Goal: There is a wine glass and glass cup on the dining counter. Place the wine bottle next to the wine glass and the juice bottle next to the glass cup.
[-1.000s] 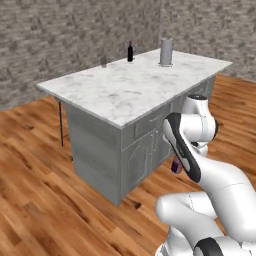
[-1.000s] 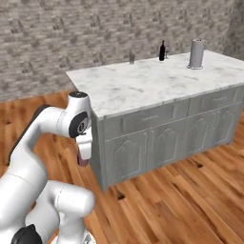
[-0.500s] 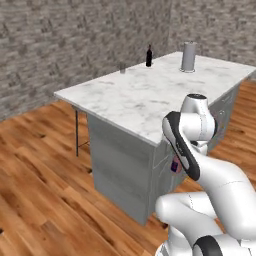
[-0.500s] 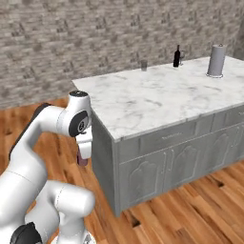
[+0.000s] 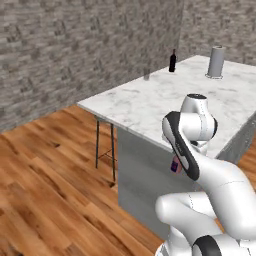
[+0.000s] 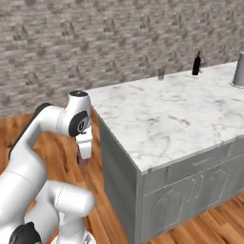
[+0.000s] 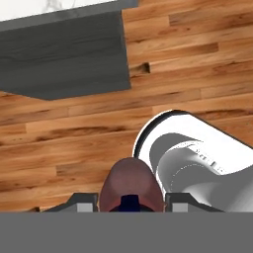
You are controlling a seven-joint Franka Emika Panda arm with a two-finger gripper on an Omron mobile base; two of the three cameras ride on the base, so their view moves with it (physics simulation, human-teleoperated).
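Juice bottle (image 7: pixel 131 185) in downward-pointing gripper (image 6: pixel 84 159) beside dining counter (image 6: pixel 167 119).

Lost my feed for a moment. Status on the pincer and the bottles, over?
Pincer shut on juice bottle, low beside the dining counter. Wine bottle already by the wine glass. Glass cup apart, path open.

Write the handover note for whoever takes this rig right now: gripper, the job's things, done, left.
Gripper: shut on the juice bottle, held low beside the dining counter, over the wood floor.
Wine bottle: stands at the counter's far edge; the wine glass there is too faint to confirm.
Glass cup: on the far edge, left of the wine bottle.
Done: juice bottle picked up.
Left: set it next to the glass cup.
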